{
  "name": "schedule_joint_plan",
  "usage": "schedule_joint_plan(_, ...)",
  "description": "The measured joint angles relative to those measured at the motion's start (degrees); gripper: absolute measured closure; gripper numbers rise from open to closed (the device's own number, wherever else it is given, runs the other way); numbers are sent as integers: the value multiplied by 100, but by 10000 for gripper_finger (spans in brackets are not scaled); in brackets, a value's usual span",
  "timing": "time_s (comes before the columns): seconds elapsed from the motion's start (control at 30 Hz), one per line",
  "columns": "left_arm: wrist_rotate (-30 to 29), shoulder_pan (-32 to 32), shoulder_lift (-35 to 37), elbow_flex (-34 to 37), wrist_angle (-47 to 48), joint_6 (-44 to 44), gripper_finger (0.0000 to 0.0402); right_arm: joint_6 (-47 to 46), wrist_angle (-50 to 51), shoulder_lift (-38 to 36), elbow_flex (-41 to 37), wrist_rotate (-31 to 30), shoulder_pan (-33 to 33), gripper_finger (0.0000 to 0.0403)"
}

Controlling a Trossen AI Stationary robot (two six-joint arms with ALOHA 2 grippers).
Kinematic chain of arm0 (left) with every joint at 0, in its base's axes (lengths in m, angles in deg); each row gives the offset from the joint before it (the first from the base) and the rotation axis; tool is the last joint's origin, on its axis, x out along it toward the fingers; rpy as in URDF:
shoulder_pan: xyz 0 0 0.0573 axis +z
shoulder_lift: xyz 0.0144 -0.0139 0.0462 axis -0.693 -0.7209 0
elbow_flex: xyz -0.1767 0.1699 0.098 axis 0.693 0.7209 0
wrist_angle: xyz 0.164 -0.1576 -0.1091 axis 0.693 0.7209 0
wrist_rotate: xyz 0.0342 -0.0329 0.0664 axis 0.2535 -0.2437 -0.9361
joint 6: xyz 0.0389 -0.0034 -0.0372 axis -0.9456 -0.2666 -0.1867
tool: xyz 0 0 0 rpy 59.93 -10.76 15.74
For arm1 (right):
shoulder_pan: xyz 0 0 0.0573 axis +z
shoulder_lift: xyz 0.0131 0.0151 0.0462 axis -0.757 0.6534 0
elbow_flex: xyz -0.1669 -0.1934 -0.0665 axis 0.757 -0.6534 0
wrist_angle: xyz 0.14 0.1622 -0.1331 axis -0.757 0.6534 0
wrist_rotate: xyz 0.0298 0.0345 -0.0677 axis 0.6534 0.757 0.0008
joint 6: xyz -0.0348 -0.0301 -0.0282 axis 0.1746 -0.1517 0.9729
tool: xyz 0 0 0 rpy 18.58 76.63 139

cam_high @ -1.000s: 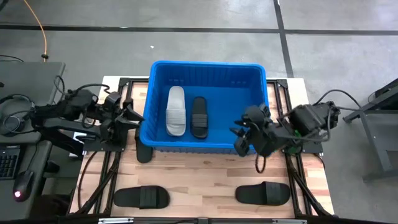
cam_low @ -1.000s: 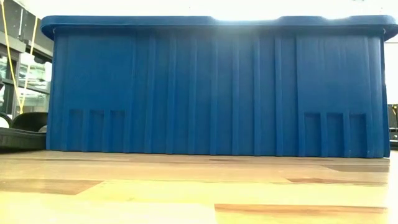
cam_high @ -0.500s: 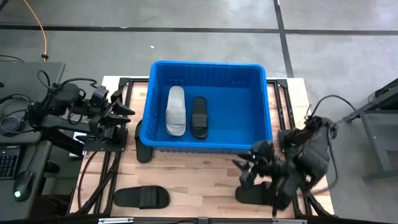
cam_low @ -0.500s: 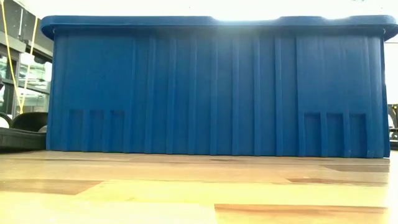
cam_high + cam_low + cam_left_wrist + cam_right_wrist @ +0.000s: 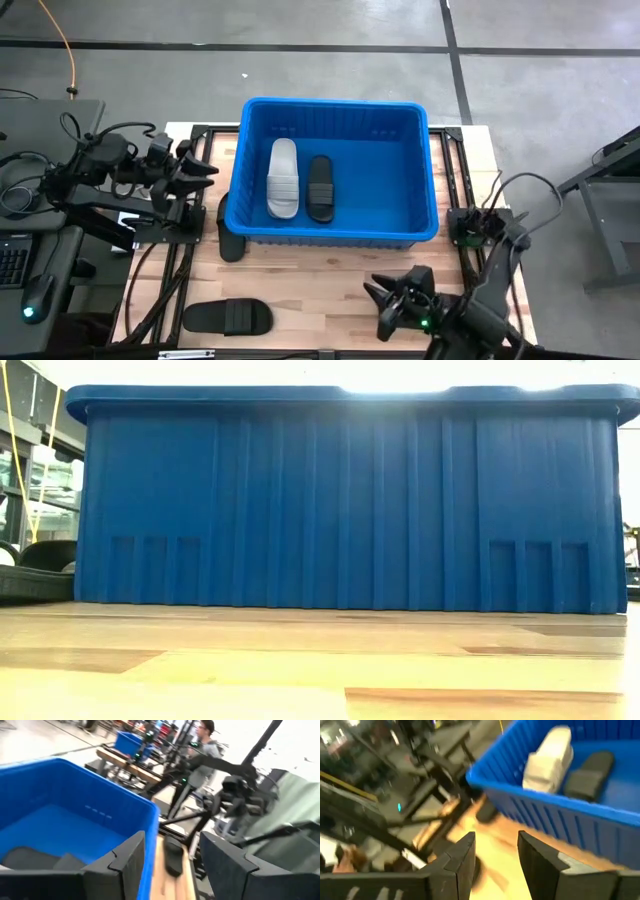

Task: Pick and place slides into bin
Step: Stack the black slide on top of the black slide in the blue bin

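Two slides inside large bright blue ribbed plastic bin (image 5: 420, 170), side by side on its floor toward the left half: light grey wide-strap slide (image 5: 283, 178) and black wide-strap slide (image 5: 320, 188), just beside each other, long axes running front to back. Same pair visible in right wrist view, grey (image 5: 547, 760) and black (image 5: 590, 767)

Third black slip-on slide (image 5: 228, 317) flat on pale wooden counter (image 5: 320, 275), front left, well apart from bin. Another dark slide-like shape at bin's front-left corner (image 5: 230, 245), partly hidden; identity uncertain

Bin at back centre of counter; from low view, ribbed blue wall (image 5: 340, 500) filling the frame

Right tool (image 5: 392, 300) high over front right of counter, in front of bin, fingers parted with a narrow gap, nothing between them. Right wrist view: fingers (image 5: 460, 855) apart, empty

Left tool (image 5: 205, 175) beside bin's left wall, off its rim, fingers moderately apart, empty. Left wrist view: fingers (image 5: 127, 857) framing bin corner

Person (image 5: 207, 742) standing in room beyond
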Motion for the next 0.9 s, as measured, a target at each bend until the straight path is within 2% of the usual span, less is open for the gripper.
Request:
schedule_joint_plan(0.13,-301,2,0,0,-2,2,224,-109,-5,202,0,-215,-144,265)
schedule_joint_plan(0.4,-664,1,0,0,1,369,224,-93,-19,409,-2,125,-314,265)
schedule_joint_plan(0.63,-1012,0,0,0,2,319,224,-333,-37,387,139,734,-298,265)
schedule_joint_plan(0.83,-1221,2,0,0,-32,317,224,-1276,-17,383,179,2475,-362,265)
schedule_joint_plan(0.9,-1214,2,0,0,-88,315,224,-1796,34,393,159,2820,-354,265)
